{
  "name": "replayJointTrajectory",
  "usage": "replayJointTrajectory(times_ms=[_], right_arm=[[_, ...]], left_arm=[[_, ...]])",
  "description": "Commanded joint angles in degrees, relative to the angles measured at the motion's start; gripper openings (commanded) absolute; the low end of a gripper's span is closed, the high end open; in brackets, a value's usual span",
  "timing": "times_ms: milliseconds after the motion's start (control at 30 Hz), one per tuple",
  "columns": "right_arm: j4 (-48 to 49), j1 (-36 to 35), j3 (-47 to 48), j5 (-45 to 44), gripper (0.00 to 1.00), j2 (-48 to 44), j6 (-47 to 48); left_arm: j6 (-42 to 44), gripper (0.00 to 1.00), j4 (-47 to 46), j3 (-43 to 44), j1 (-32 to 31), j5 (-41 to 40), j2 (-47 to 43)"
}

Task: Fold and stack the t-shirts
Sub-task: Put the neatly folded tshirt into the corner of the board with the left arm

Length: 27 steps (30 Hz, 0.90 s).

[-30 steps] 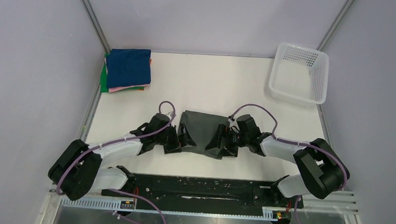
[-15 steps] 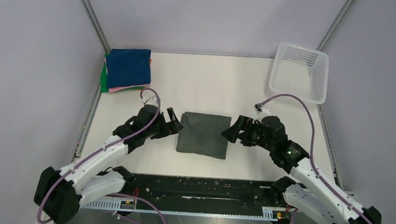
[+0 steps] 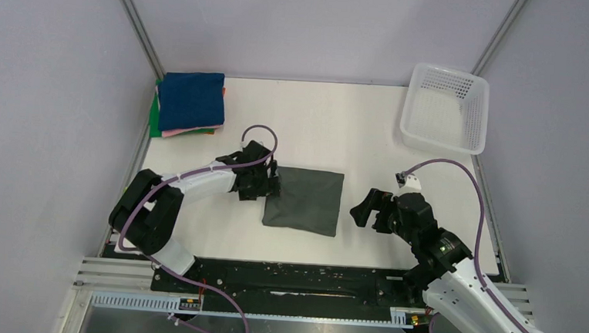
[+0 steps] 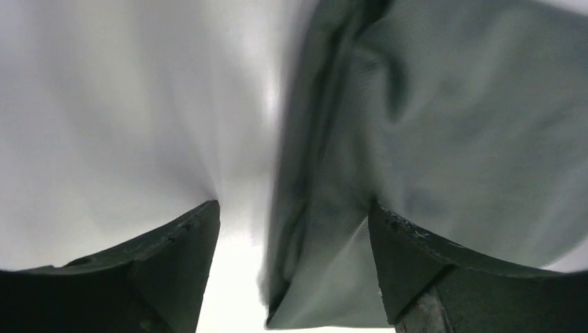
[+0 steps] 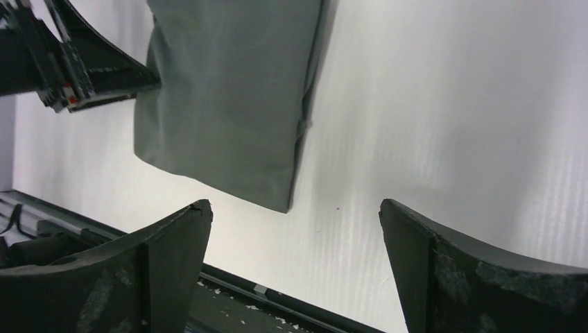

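The dark grey-green t-shirt (image 3: 305, 199) lies folded into a rectangle on the white table, in the middle. My left gripper (image 3: 272, 182) is open at the shirt's left edge; in the left wrist view the folded edge (image 4: 312, 208) lies between the spread fingers (image 4: 173, 257). My right gripper (image 3: 360, 211) is open and empty, to the right of the shirt and apart from it; the shirt also shows in the right wrist view (image 5: 229, 104). A stack of folded shirts, navy blue (image 3: 191, 100) on top of pink, orange and green, sits at the far left corner.
A white plastic mesh basket (image 3: 444, 110) stands at the far right corner. The black rail (image 3: 292, 281) runs along the near table edge. Grey walls close the table on three sides.
My left gripper has moved in onto the shirt's left edge. My right gripper has drawn back to the right and up, away from the shirt. The shirt lies flat.
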<state>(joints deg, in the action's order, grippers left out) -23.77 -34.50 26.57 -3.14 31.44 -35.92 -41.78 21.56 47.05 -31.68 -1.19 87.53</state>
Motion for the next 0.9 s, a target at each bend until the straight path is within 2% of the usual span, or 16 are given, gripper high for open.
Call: replayJointTrajectory(times_ms=[0,133,167,300,433,467,667,867], right_arm=[[-1.19,0.01,0.49,-3.87,1.00,1.87,2.87],[-1.17,-0.04,0.66,-4.39,1.00,3.16,4.14],[-1.17,-0.04,0.68,-4.65,1.00,3.37,4.48],[-1.26,0.03,0.93,-6.51,0.99,3.65,5.95],[-1.22,0.05,1.03,-8.02,0.99,3.79,6.97],[-1.20,0.05,1.03,-8.37,1.00,3.92,7.08],[-1.16,0.05,1.21,-10.12,0.99,5.31,8.29],[-1.18,0.19,1.45,-11.73,1.00,5.43,9.07]], left_arm=[[0.37,0.76,-2.81,3.83,-1.83,5.28,6.09],[-0.23,0.68,-1.98,6.19,-4.53,4.75,10.98],[-0.44,0.63,-0.75,7.19,-5.19,3.92,12.83],[-0.76,0.29,6.85,15.12,-8.41,-4.53,19.30],[-0.18,0.03,13.34,22.38,-10.73,-11.85,24.49],[0.07,0.00,14.72,23.93,-10.91,-13.14,25.57],[2.33,0.00,20.01,30.44,-10.99,-21.45,26.85],[8.88,0.00,26.56,39.22,-10.55,-41.65,26.54]])
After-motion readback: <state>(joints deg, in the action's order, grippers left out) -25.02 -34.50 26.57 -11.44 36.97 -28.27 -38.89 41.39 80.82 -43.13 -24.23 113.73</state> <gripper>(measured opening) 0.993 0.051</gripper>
